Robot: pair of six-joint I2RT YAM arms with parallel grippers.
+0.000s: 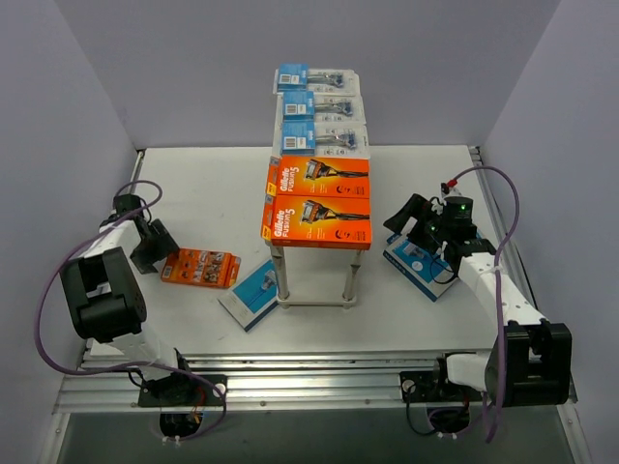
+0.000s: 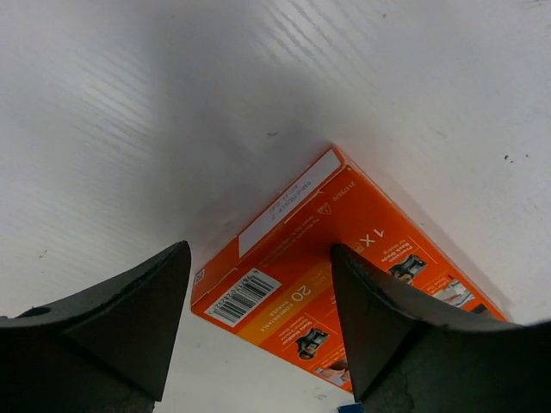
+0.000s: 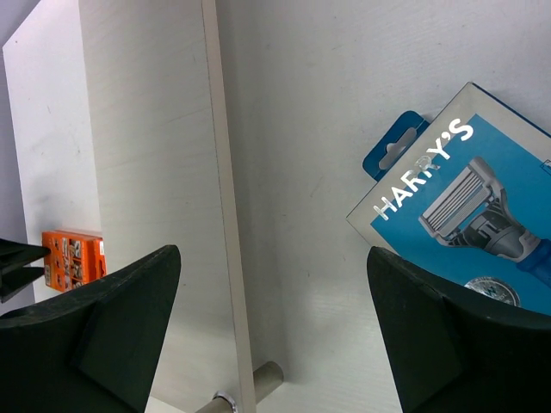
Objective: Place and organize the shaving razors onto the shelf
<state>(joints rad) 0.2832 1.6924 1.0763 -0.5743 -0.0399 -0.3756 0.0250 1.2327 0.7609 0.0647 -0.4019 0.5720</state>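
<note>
Only the right wrist view reads HARRY'S on the blue box (image 3: 482,198); left gripper (image 2: 260,258) hovers low and right gripper (image 3: 274,258) higher, both with jaws apart.

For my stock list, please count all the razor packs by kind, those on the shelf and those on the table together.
Clear blister packs: 3
Large orange boxes: 2
Small orange box: 1
Blue boxes: 2
Total: 8

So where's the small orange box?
The small orange box lies left of the shelf in the top view, between the left tool and a blue pack.
</note>
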